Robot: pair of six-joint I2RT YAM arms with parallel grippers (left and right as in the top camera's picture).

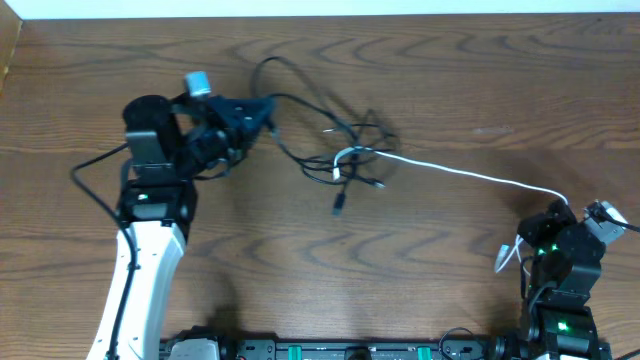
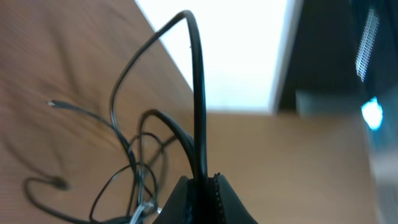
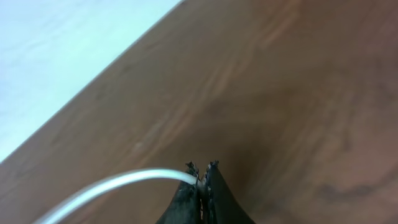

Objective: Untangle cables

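Observation:
A knot of thin black cables [image 1: 350,150] lies mid-table, with a white cable [image 1: 470,175] running from it to the right. My left gripper [image 1: 268,112] sits left of the knot, shut on a black cable [image 2: 199,93] that arches up from its jaws [image 2: 202,180]. The knot also shows in the left wrist view [image 2: 134,168]. My right gripper [image 1: 560,208] is at the right front, shut on the white cable [image 3: 112,183] at its fingertips [image 3: 203,171]. A white plug end [image 1: 503,258] hangs beside the right arm.
The wooden table [image 1: 480,80] ends at a white wall along the far edge. A loose black plug end [image 1: 338,208] lies in front of the knot. The arms' own thick black cord [image 1: 95,165] loops at the left.

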